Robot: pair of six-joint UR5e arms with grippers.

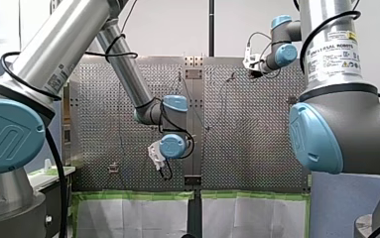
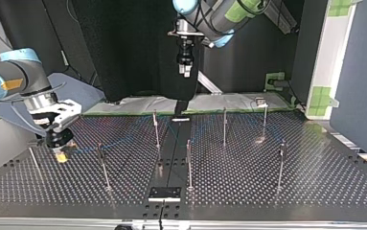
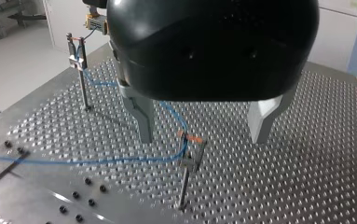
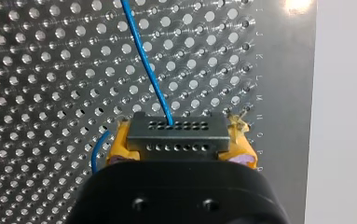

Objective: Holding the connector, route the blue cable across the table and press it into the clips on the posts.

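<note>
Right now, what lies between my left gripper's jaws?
Left wrist view: a post, the blue cable in its clip, stands between the open jaws of the left gripper, beyond their tips.

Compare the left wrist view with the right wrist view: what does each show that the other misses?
Left wrist only: my left claw, open, above the near post, where the blue cable meets the clip, and a far post. Right wrist only: a close view of my right claw shut on the black connector between yellow pads. Both: the blue cable and perforated table.

silver arms point(image 1: 128, 74) with blue joint caps point(image 1: 6, 134) and black cables point(image 1: 4, 64).
</note>
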